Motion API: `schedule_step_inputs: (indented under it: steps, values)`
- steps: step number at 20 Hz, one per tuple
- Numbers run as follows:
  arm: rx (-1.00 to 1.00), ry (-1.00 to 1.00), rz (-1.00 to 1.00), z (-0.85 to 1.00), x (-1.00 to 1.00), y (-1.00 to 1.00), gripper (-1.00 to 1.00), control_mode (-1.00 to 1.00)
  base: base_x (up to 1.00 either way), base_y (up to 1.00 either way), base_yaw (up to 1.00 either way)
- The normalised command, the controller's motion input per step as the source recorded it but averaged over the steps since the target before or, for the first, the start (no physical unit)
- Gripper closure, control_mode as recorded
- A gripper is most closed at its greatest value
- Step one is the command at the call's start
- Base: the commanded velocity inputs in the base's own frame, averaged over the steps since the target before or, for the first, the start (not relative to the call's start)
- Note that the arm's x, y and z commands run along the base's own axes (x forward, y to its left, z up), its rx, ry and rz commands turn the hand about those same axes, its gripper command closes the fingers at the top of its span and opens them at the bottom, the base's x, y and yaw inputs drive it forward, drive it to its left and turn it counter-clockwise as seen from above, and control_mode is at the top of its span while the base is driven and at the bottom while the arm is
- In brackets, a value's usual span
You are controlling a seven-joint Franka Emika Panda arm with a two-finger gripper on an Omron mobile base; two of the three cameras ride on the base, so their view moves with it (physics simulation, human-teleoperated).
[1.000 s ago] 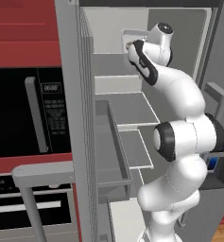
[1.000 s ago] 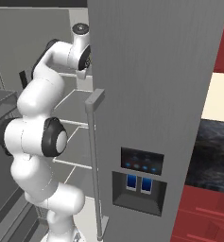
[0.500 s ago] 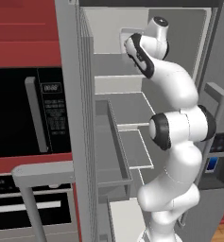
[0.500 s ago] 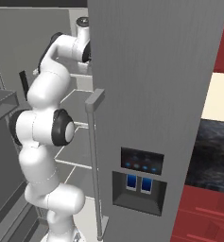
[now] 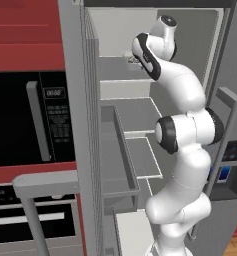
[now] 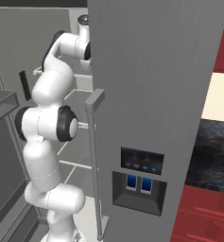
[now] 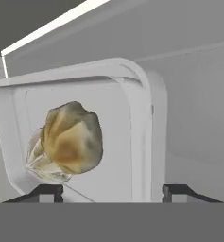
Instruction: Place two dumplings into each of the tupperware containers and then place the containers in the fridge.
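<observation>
The fridge (image 5: 187, 45) stands open, and my arm reaches up to its top shelf (image 5: 117, 70). A white tupperware container (image 7: 146, 142) rests on that shelf right in front of the hand. In it lies a mottled beige dumpling (image 7: 75, 137), with a second, paler one (image 7: 37, 158) tucked behind its lower left. My gripper (image 7: 111, 193) is open, its fingertips (image 7: 43, 191) standing wide apart at the container's near end and gripping nothing.
A black built-in oven (image 5: 35, 120) with a grey bar handle (image 5: 45, 182) fills the wall to the left. The fridge's left door carries bins (image 5: 117, 155). Lower shelves (image 5: 140, 155) lie below my arm. The right door (image 6: 156, 71) has a dispenser (image 6: 141, 182) and a vertical handle (image 6: 95, 160).
The gripper has opened from a narrow grip to wide apart. The arm's upper joints have straightened and shifted a little deeper toward the top shelf.
</observation>
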Motion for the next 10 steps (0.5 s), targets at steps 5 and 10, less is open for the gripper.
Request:
schedule_step_inputs:
  steps: [5, 10]
  values:
    - [-0.04, -0.34, -0.04, 0.0, -0.24, 0.02, -1.0, -1.0, 0.0, 0.0, 0.0]
    - [-0.03, -0.19, 0.0, 0.1, -0.91, 0.08, -1.0, -1.0, 0.0, 0.0, 0.0]
